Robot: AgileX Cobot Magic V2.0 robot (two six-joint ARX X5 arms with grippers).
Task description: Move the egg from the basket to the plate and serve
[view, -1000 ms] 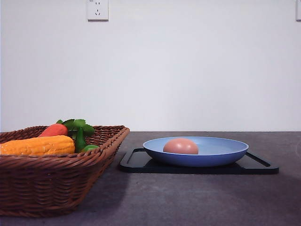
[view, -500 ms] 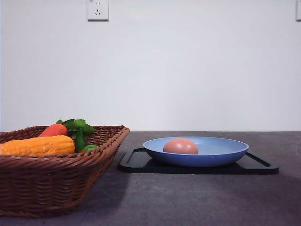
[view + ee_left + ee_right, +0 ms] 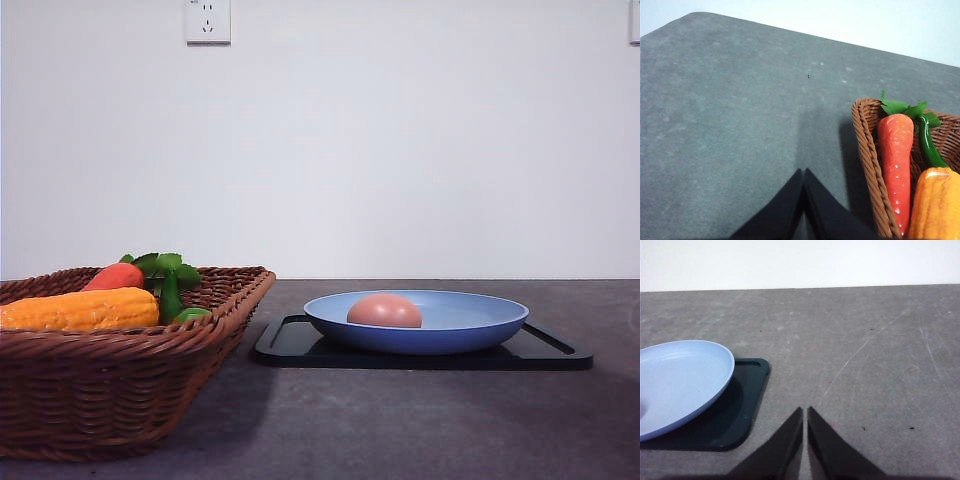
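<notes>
Front view: a dark grey table (image 3: 420, 430) meets a plain white wall (image 3: 400, 150) with a socket (image 3: 207, 20) high up. The egg (image 3: 384, 311) lies in the light-blue plate (image 3: 480, 325), its long axis running left to right, its underside hidden by the rim. The plate sits on a black tray (image 3: 290, 345). At left, the wicker basket (image 3: 110, 390), cut off by the frame, holds a corn cob (image 3: 80, 309) and carrot (image 3: 113, 276).

Left wrist view: the left gripper (image 3: 804, 175) is clenched, tips touching, over bare table beside the basket.

Right wrist view: the right gripper (image 3: 805, 412) is clenched near the tray's corner.
</notes>
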